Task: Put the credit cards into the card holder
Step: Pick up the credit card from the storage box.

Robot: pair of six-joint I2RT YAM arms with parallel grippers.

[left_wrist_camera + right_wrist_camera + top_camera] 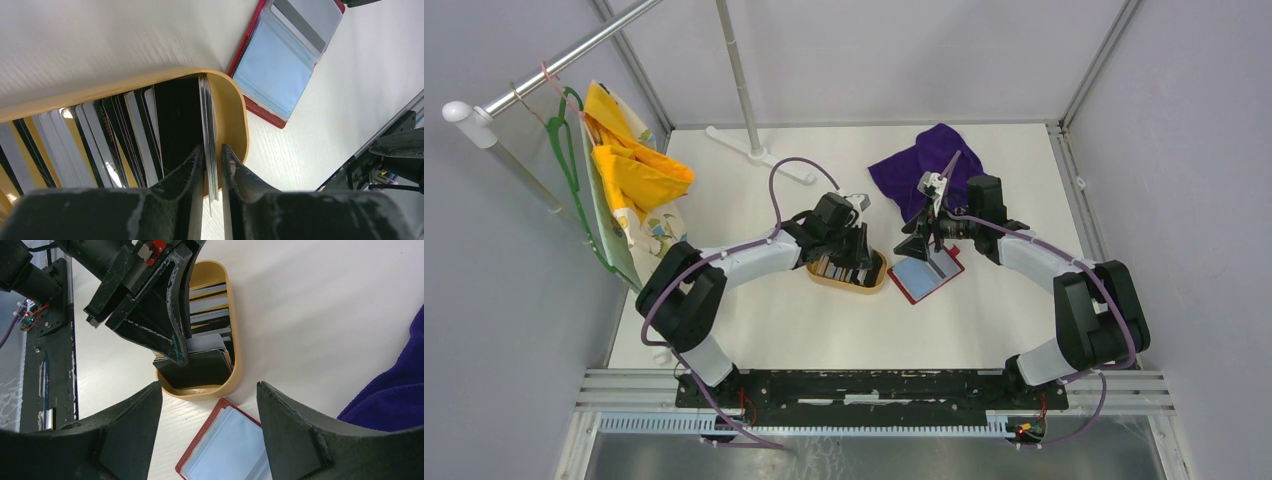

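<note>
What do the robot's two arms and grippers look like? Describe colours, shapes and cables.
Both the left arm and right arm have white links with bulky black joints. A purple cable loops along each. The left gripper and right gripper have black, wedge-shaped fingers, scuffed whitish at the edges.

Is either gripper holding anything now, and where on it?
Left gripper pinches a few credit cards by their top edge, at the end of the wooden tray. Right gripper is open and empty.

The white tabletop carries a tan oval tray of credit cards. An open red card holder lies just beside it, a purple cloth farther back, and a white stand base at the rear.
</note>
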